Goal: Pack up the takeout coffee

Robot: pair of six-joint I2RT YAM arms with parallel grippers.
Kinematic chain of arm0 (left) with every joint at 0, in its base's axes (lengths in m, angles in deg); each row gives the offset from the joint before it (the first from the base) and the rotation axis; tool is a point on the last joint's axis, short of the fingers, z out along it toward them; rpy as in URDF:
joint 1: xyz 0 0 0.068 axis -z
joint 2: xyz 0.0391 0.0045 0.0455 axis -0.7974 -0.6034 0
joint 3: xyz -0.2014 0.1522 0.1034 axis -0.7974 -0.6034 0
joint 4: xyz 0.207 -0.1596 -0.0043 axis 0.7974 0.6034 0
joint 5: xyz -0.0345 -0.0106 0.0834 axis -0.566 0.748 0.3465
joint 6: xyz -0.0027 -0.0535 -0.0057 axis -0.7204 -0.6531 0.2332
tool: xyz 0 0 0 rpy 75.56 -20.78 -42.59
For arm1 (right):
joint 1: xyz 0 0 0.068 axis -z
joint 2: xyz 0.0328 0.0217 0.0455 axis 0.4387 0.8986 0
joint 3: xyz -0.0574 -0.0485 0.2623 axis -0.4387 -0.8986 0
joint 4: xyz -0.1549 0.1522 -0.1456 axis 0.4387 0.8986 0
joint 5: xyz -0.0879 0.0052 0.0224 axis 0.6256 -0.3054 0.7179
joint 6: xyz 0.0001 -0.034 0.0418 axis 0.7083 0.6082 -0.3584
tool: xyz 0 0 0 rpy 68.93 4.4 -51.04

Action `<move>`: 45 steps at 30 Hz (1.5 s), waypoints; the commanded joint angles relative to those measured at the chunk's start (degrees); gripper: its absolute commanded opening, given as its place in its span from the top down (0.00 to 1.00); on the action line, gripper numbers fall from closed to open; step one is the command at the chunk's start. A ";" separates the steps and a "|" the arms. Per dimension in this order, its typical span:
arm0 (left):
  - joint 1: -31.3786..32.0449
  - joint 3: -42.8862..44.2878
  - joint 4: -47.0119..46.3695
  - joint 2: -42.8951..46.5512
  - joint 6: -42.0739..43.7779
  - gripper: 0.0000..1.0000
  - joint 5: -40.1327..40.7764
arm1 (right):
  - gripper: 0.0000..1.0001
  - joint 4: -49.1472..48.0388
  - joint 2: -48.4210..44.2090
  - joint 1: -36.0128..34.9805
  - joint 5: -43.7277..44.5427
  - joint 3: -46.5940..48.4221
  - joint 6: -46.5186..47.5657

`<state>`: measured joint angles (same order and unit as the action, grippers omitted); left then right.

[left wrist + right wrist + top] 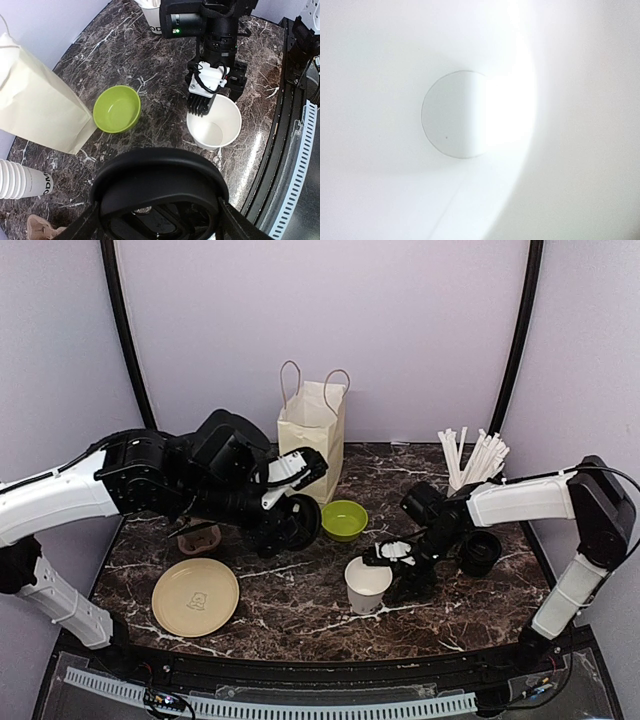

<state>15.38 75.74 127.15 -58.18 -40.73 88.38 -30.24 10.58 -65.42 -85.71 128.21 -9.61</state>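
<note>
One cup [368,585], white paper, stands upright on the marble table [300,615], near centre and slightly right; its mouth is uncovered and the right wrist view looks straight down to its bare white bottom. One right gripper [218,92] sits at the cup's far rim, with one finger [199,102] over the rim's edge and the other just off the rim. The jaws stand apart, but whether they grasp the rim cannot be told. One black lid [160,165], ring-shaped, is clamped between the two fingers of the left gripper [160,207], above the table and well to the left of the cup. One green bowl [344,519] lies between lid and cup, just beyond the cup, and shows nothing inside. One paper bag [311,435] with two loop handles stands upright at far centre, beside the bowl. One bundle of white straws [472,455] rises from one lettered cup [150,15] at far right. One dark round object [481,552], not identifiable, sits right of the right gripper. One tan plate [195,596] lies near left. One small brown item [200,537] lies just beyond the plate, partly under the left arm. One stack of lidless cups [20,180] shows only in the left wrist view, beside the bag; its number cannot be counted.
</note>
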 commanded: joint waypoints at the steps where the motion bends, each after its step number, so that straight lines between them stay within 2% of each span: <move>1: -0.49 -1.33 2.62 4.92 -2.55 0.32 2.93 | 0.34 -5.34 2.14 -2.30 0.95 0.75 1.59; 9: -0.59 -0.06 5.38 6.89 -3.56 0.32 4.15 | 0.40 -8.16 9.10 -6.83 -1.51 5.37 0.66; 18: -0.59 0.14 6.16 6.92 -4.08 0.32 3.10 | 0.41 -9.51 11.01 -10.28 -2.03 7.15 -0.46; 25: -0.59 1.52 7.84 5.31 -2.94 0.32 0.96 | 0.35 -8.95 3.83 -10.35 -0.59 4.87 -2.06; 30: -0.59 1.99 7.79 3.84 -2.01 0.32 -0.08 | 0.29 -6.89 1.33 -10.39 -2.39 6.71 -4.71; 37: -0.59 3.36 10.96 -0.20 -1.98 0.32 -4.73 | 0.29 -3.57 -0.99 -10.03 -1.51 6.60 -4.29; 41: -0.59 4.41 11.42 -3.37 -0.32 0.32 -6.66 | 0.30 0.12 -5.44 -7.57 -2.30 5.84 -3.71; 45: -0.59 6.97 12.12 -8.01 1.86 0.32 -6.45 | 0.31 3.76 -8.81 -2.55 -6.87 6.12 -4.12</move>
<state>15.10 79.59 137.05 -63.25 -41.69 83.40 -31.20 5.36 -72.30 -88.38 134.27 -13.48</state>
